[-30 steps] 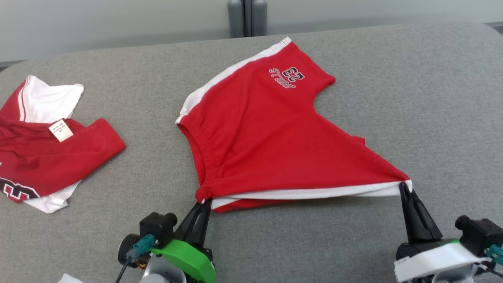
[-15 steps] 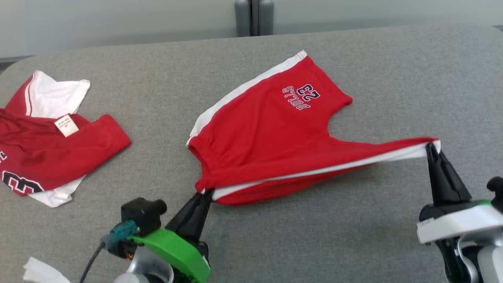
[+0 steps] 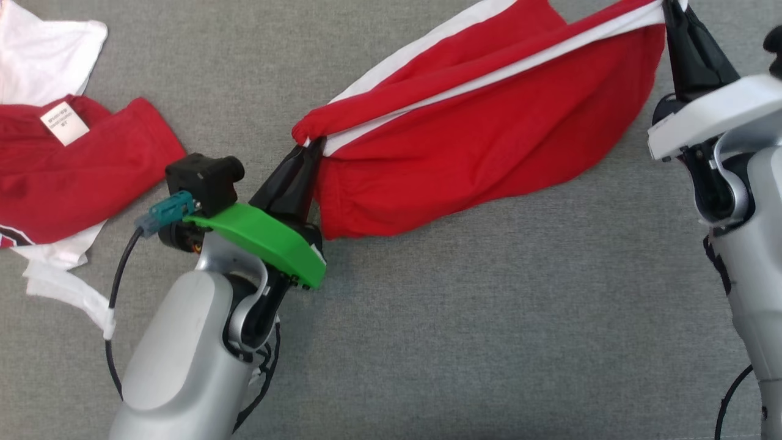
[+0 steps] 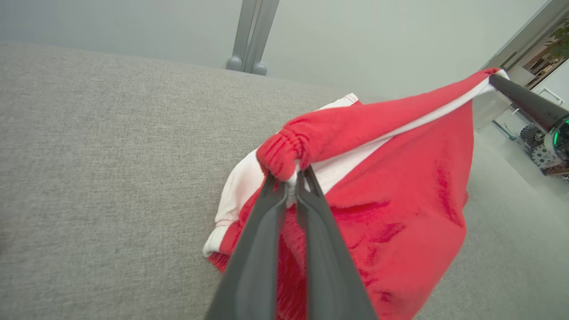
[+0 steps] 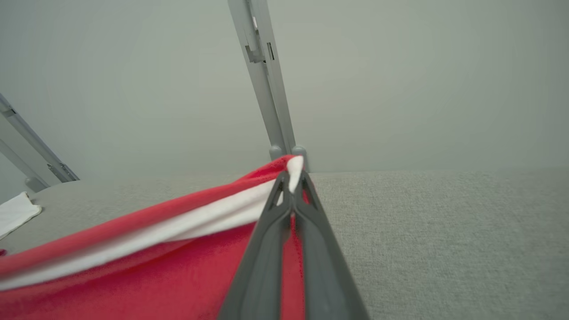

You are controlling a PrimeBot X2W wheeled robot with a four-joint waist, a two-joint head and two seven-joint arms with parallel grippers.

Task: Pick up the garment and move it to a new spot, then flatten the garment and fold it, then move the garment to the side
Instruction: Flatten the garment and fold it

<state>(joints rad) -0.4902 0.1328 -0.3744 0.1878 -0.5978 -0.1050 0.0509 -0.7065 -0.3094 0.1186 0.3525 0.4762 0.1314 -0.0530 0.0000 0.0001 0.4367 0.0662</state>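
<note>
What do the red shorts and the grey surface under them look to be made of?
Red shorts: soft knit fabric, likely cotton jersey, matte. It sags and bunches in folds, and has a gathered waistband.
Grey surface: woven or felt-like textile covering, matte, with a fine heathered grain. What lies beneath cannot be told.

Looks like a robot lab or test room. Wide gray cloth-covered surface [image 3: 464, 342] with a silver robot arm [image 3: 177, 342] with a green part over it. Plain pale wall [image 5: 422, 66] behind. Gray metal posts [image 5: 266, 89] standing at the far edge. Off to the side, down on the floor, a machine [image 4: 540, 153] with small wheels.
</note>
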